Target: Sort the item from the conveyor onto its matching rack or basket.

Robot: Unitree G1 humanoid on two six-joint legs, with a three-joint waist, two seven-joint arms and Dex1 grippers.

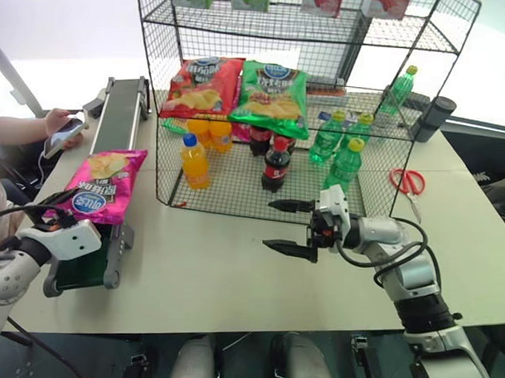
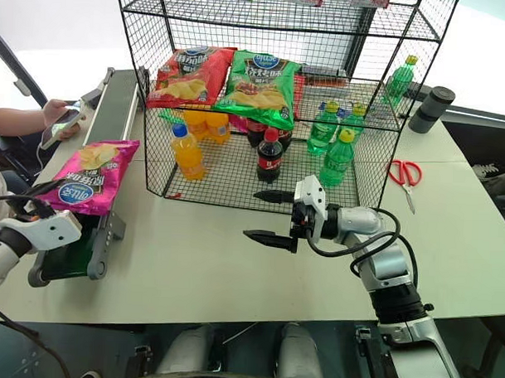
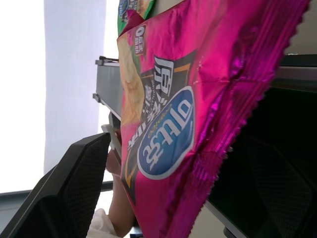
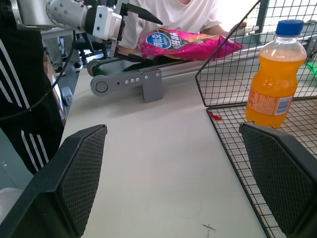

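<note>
Glossy crinkled magenta bag [image 1: 105, 185] lies on the ribbed belt [image 1: 116, 122]; both tools [image 1: 54, 221] [image 1: 288, 226] spread.

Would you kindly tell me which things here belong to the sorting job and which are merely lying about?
Job:
glossy magenta-pink chip bag
dark green conveyor belt
black wire-mesh rack
open left gripper

Lying about:
red-handled scissors
dark cylindrical cup

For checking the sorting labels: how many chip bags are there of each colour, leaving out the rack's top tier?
Glossy magenta-pink chip bag, on the dark green conveyor belt: 1
Glossy red chip bag, on the black wire-mesh rack: 1
Glossy green chip bag, same tier: 1
Total: 3
</note>
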